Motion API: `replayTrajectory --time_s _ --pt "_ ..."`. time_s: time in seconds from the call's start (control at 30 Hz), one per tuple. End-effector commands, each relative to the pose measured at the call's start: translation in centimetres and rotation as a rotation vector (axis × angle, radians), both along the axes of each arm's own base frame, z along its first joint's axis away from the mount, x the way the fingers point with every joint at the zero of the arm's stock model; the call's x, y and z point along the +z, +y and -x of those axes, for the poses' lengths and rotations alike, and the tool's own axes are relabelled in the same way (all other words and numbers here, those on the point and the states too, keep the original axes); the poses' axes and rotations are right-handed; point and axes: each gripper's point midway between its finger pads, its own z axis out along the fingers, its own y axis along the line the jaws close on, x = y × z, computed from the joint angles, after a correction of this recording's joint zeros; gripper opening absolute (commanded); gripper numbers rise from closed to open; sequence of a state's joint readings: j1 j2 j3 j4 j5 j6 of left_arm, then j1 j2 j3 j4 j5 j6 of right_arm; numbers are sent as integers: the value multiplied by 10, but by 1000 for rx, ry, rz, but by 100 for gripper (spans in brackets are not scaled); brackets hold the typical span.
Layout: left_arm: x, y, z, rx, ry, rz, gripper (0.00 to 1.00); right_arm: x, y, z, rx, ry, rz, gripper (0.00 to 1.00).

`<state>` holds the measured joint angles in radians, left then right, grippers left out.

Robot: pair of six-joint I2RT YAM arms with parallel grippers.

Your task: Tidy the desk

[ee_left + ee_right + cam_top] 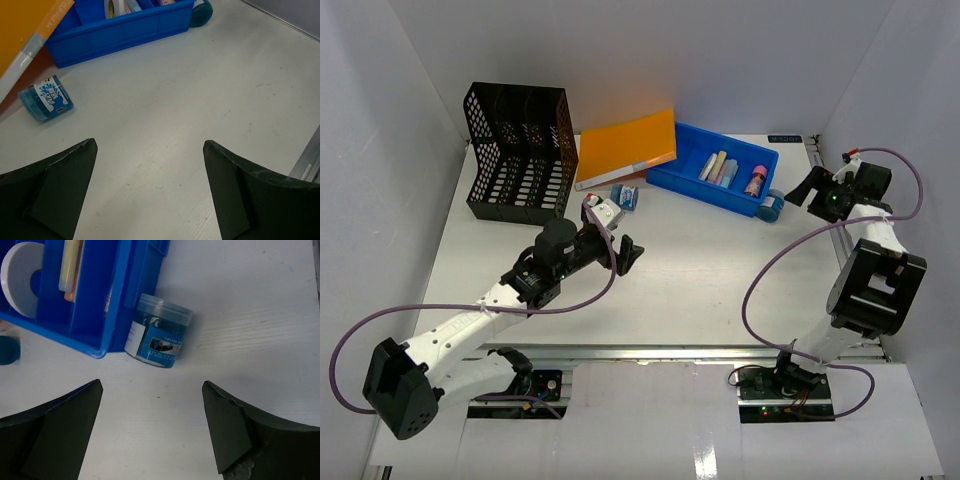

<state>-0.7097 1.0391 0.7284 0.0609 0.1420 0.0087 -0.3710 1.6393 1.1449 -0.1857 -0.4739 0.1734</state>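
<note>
**Bench** (700, 290): white, flat, rectangular. It fills the floor of the white-walled enclosure, carries every item listed below, and has an aluminium rail (680, 352) along its near edge.

**Item 1, file rack** (518, 150): black mesh, upright, at the far left corner.

**Item 2, orange folder** (627, 146): lies between the rack and the tray. The left wrist view shows a grey spine strip and shadow beneath its edge (it seems tilted rather than flat).

**Item 3, blue tray** (705, 190): has compartments and sits at the far centre, angled. It holds pale sticks, a pink-topped item (755, 180) and a white tape roll (20, 277).

**Item 4, small blue jar** (626, 196): lies on its side on the bench, just beside the folder's near corner and the tray's left end.

**Item 5, teal-lidded jar** (772, 205): printed label, set against the tray's right end wall. It is touching or very nearly so.

**Left pincer** (625, 255): over the middle of the bench, pointing towards the tray. Its jaws are spread wide with nothing between them, only bare bench surface showing in its own camera.

**Right pincer** (810, 188): at the far right, just beside item 5 and aimed at it. Its jaws are wide apart and it holds nothing, with the jar lying beyond the fingertips.

**Cables**: purple, looping from each arm to its base.
</note>
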Motion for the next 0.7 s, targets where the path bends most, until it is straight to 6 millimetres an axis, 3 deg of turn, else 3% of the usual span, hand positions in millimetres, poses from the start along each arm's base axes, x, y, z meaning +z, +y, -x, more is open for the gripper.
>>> replayTrajectory --time_s 0.0,0.37,0.67 --pt "-2 6 -8 38 -16 -29 98 -11 -3 -26 -26 41 -81 86" --pt "-24 10 -19 74 2 -100 98 -48 3 -64 -26 61 -158 88" --pt "-32 10 -22 80 14 -121 98 -72 15 -76 -24 99 -194 89"
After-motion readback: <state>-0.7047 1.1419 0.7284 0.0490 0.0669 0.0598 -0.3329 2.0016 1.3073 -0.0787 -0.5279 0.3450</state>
